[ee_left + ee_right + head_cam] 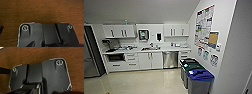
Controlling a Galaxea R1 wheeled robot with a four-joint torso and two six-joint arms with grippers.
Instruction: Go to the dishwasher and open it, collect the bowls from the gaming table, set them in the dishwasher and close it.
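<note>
Three waste bins [194, 72] stand in a row along the right wall, the biggest things near the robot, with a pale shiny floor [139, 81] stretching ahead to a kitchen wall of white cabinets. A tall steel fridge [90, 60] fills the far left edge. Along the counter [146, 50] sit a sink and some small clutter too blurred to name, with a dark oven [116, 57] built in below on the left.

The dishwasher [170, 59], its steel front shut, sits under the right end of that counter, straight ahead and a little to the robot's right, well apart across open floor. That bearing is what the approach depends on (the right arm would likely be the nearer one on arrival, though this is only a judgement).

Both wrist views look down past the robot's own dark plates onto brown wood-grained surface. Whether either pincer is spread or pressed together cannot be told.
</note>
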